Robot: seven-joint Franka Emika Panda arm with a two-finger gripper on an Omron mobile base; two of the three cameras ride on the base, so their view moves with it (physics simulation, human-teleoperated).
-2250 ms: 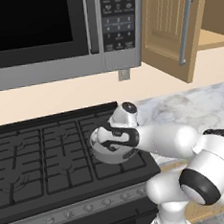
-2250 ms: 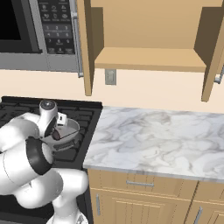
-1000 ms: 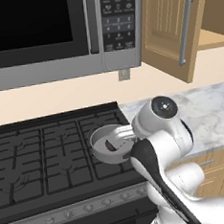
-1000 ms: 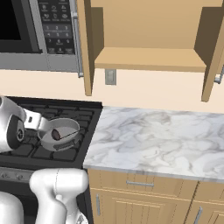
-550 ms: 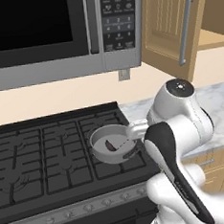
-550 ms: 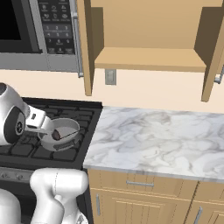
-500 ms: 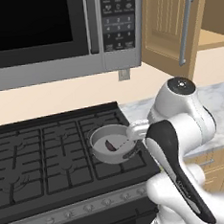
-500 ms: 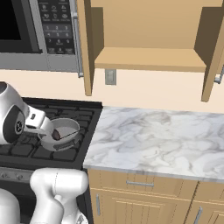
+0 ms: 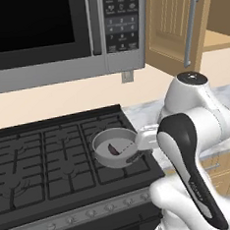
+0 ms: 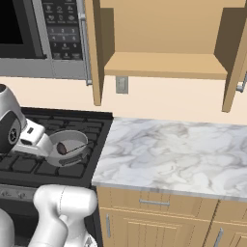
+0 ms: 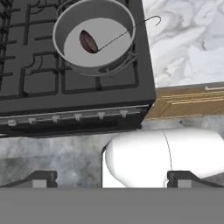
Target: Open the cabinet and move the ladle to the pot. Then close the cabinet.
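Note:
The grey pot (image 11: 87, 68) stands on the stove's front right burner (image 9: 107, 159) (image 10: 77, 140). The ladle (image 11: 89, 42) lies in it: its dark brown bowl rests on the pot floor and its thin wire handle leans over the rim toward the counter. My gripper (image 11: 113, 179) hangs above and in front of the stove, open, with nothing between its fingers. The white hand (image 9: 147, 137) shows beside the pot's right rim. The cabinet (image 10: 164, 65) is open, both doors swung out, and its shelf is bare. Its left door (image 9: 176, 27) juts out next to the microwave.
The grey microwave (image 9: 55, 33) hangs over the black stove (image 9: 42, 163). A marble counter (image 10: 183, 149) runs right of the stove, with base cabinets (image 10: 159, 217) below. My bulky white arm (image 9: 197, 129) fills the space right of the pot.
The hand has pulled away from over the pot and the arm has swung right and up. The ladle stays in the pot; the pot has not moved.

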